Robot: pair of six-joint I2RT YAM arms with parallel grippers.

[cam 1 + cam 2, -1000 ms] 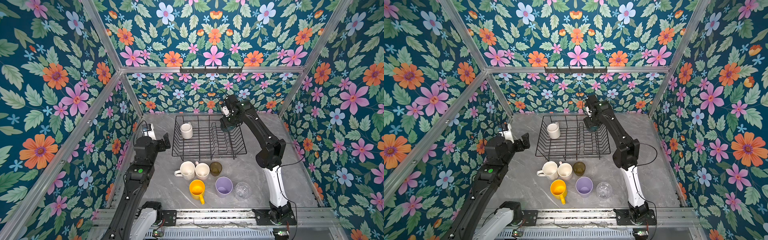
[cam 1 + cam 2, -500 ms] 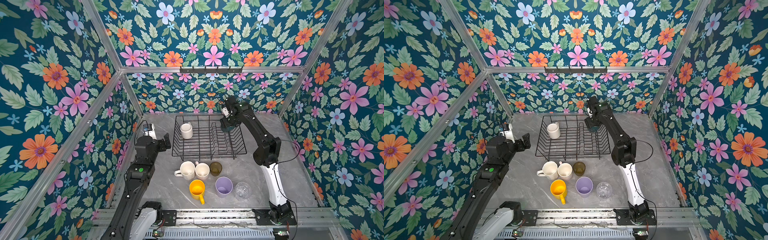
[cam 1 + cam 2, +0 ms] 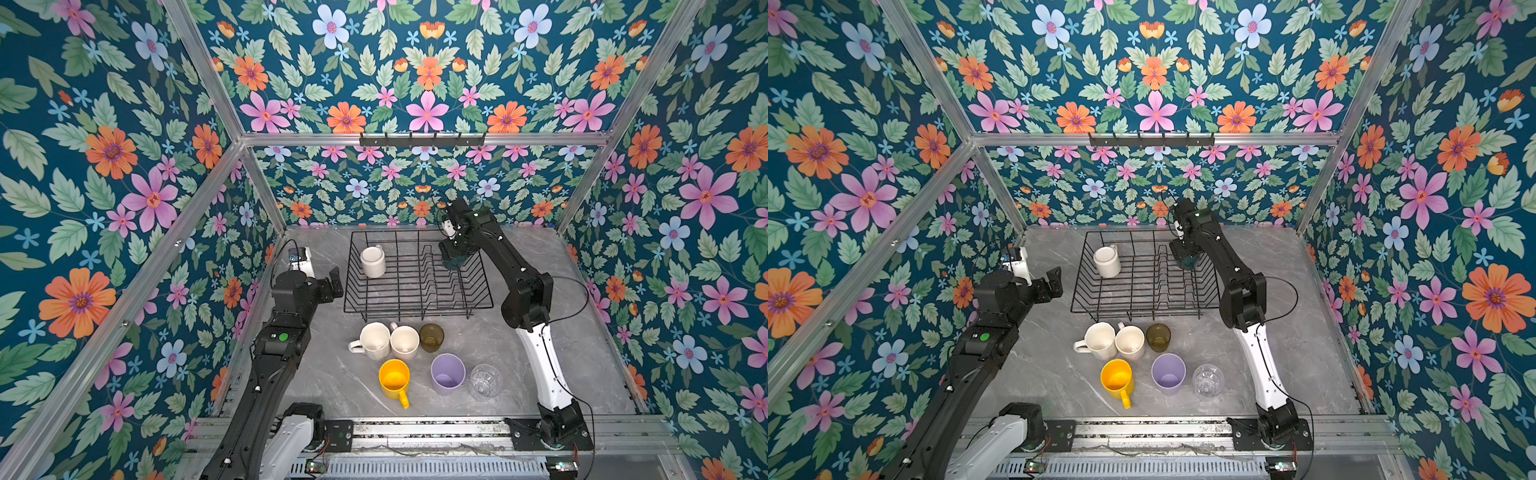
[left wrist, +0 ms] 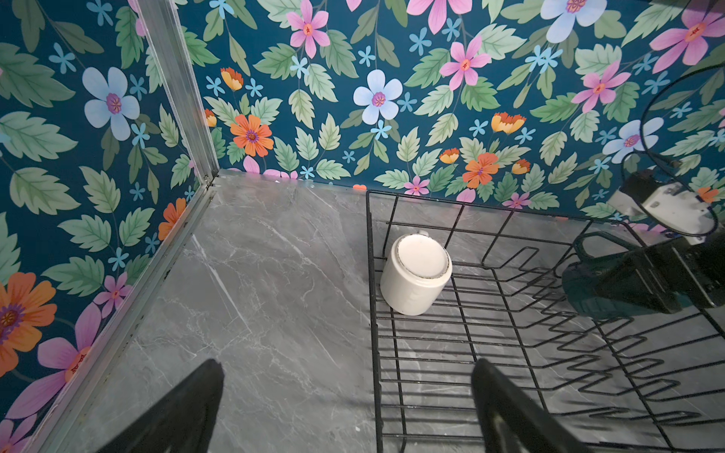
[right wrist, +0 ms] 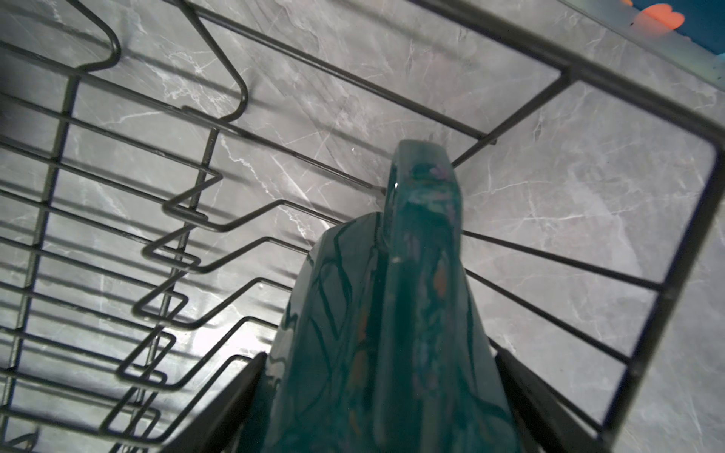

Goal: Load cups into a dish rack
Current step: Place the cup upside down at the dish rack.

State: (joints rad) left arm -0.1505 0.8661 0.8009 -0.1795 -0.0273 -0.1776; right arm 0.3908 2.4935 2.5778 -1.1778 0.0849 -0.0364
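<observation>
**Fig.** My right gripper [image 5: 378, 392] is clamped on a glossy dark green ceramic mug [image 3: 454, 264] inside the far right corner of the black wire dish rack [image 3: 407, 286]. My left gripper [image 4: 345, 408] hovers just beside the rack's left side, fingers wide apart and empty. A white ceramic mug [image 3: 372, 262] stands inverted in the rack's far left corner. Six further cups [image 3: 1129, 341] stand in front of the rack.

Gloss against wire
The dark green mug [image 5: 392, 333] looked glossy glazed ceramic; the dish rack [image 5: 569, 67], black-coated metal wire.
</observation>
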